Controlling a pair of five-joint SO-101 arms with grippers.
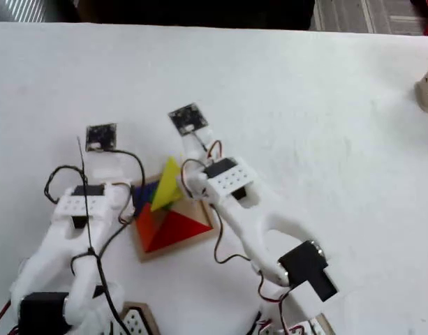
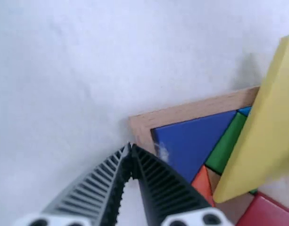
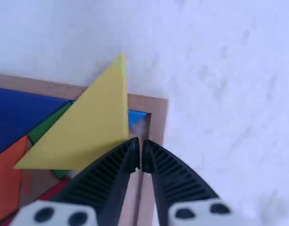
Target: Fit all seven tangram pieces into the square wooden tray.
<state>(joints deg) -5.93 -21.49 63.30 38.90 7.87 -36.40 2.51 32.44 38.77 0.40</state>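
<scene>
The square wooden tray (image 1: 149,252) is sitting turned corner-on between the 2 arms on a white, faintly grainy tabletop (image 1: 304,105). Its rim is pale raw wood with square-cut edges. Smooth painted pieces are lying flat inside it. A blue triangle (image 2: 191,141) is filling the corner nearest the left hand (image 2: 131,149). A green piece (image 2: 227,146) and an orange piece (image 2: 201,181) are butting up against the blue one, and a red triangle (image 1: 175,227) is taking up the near side. A sliver of a light-blue piece (image 3: 136,116) is showing in the corner by the right hand (image 3: 138,143).

The yellow triangle (image 3: 87,127) is not seated. It is lying tilted on top of the other pieces, with 1 sharp tip poking out past the tray's far rim over the tabletop.

The left hand is hanging just outside the tray's corner. Its 2 ribbed black fingers (image 2: 102,181) are pressed together at the tips and are holding nothing. The right hand is sitting over the opposite rim, its fingers likewise closed tip to tip with nothing between them. The tip is just beside the yellow triangle's nearest corner, and I cannot tell whether it is touching.

The 2 arms are crowding the tray's left and right sides. Beyond the far rim the tabletop is running wide and open.
</scene>
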